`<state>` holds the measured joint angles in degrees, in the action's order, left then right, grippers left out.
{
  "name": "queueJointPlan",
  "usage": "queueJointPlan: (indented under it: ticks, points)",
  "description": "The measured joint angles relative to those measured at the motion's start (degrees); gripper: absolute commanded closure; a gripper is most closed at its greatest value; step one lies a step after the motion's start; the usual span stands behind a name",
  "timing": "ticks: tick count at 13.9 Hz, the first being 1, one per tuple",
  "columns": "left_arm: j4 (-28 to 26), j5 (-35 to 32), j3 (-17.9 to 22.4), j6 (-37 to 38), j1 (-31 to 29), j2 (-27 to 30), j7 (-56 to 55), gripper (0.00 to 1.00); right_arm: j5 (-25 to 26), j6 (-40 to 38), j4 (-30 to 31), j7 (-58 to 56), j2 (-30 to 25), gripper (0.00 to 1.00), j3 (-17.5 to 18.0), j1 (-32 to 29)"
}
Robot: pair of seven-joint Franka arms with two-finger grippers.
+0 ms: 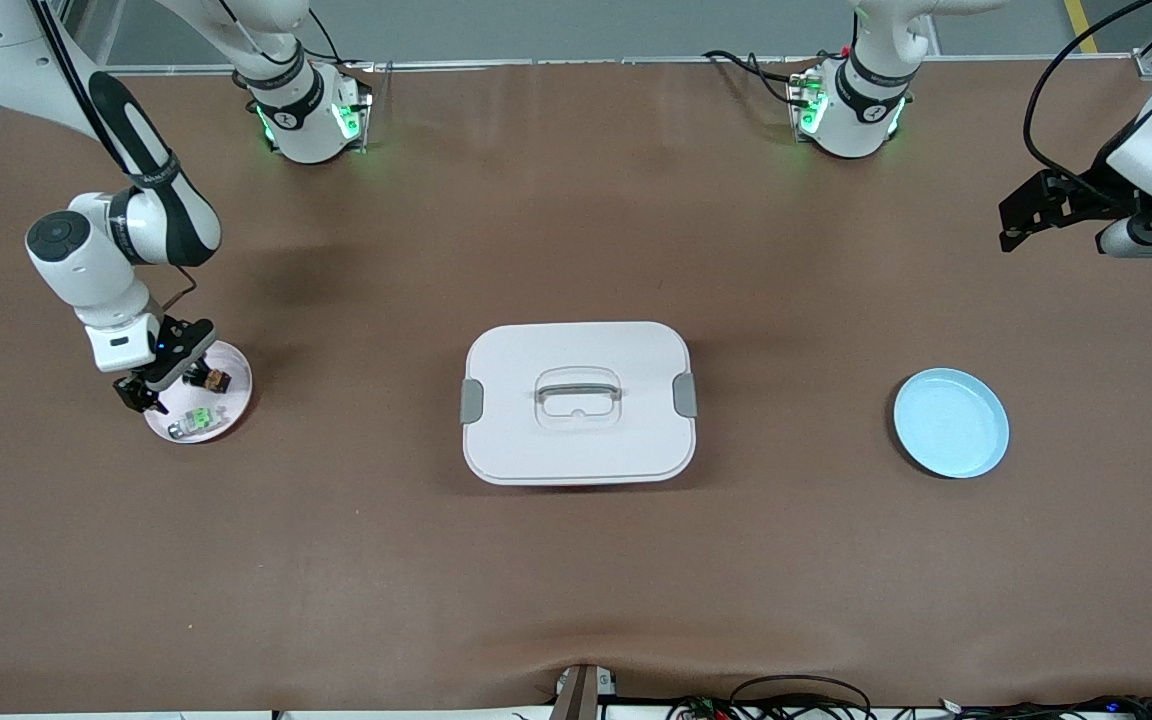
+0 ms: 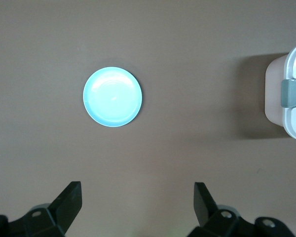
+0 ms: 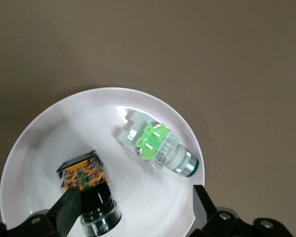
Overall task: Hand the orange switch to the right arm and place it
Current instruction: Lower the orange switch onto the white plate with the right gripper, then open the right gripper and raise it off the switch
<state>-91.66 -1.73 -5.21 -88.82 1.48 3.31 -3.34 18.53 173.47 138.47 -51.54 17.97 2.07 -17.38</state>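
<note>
Brown table point(image 1: 576, 580), and the orange switch point(image 3: 84, 177) is lying in the pink plate point(image 1: 234, 395) next to a green switch point(image 3: 155, 145). Right gripper point(image 1: 171, 385) hangs just over that plate, fingers spread, let go. Left gripper point(image 1: 1026, 215) waits over the table up the left arm's end, well away from that plate, spread too.

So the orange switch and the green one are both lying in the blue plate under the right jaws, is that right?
Not quite. The orange switch and the green switch do lie together under the open right gripper, but the plate they lie in is the pale pink one, as the front view shows. The blue plate sits at the left arm's end of the table.
</note>
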Motion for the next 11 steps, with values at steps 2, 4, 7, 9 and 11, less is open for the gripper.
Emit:
queueJointPlan:
  ticks: [2, 4, 7, 9, 11]
  points:
    - [0.02, 0.0, 0.02, -0.03, -0.03, 0.0, 0.0, 0.0, 0.11, 0.12, -0.19, 14.4, -0.1, 0.0, 0.02, -0.02]
    - [0.03, 0.0, 0.08, -0.04, -0.04, 0.0, 0.0, 0.0, 0.24, 0.22, -0.57, 27.49, -0.11, 0.0, 0.05, -0.02]
    - [0.04, 0.0, 0.18, -0.06, -0.08, 0.0, 0.0, 0.0, 0.3, 0.24, -1.43, 39.87, -0.12, 0.0, 0.23, -0.02]
    - [0.04, 0.0, 0.18, -0.06, -0.07, 0.0, 0.0, 0.0, 0.3, 0.28, -1.99, 42.21, -0.13, 0.0, 0.33, -0.02]
    - [0.04, 0.0, 0.18, -0.06, -0.04, 0.0, 0.0, 0.0, 0.3, 0.28, -2.86, 42.63, -0.13, 0.0, 0.45, -0.02]
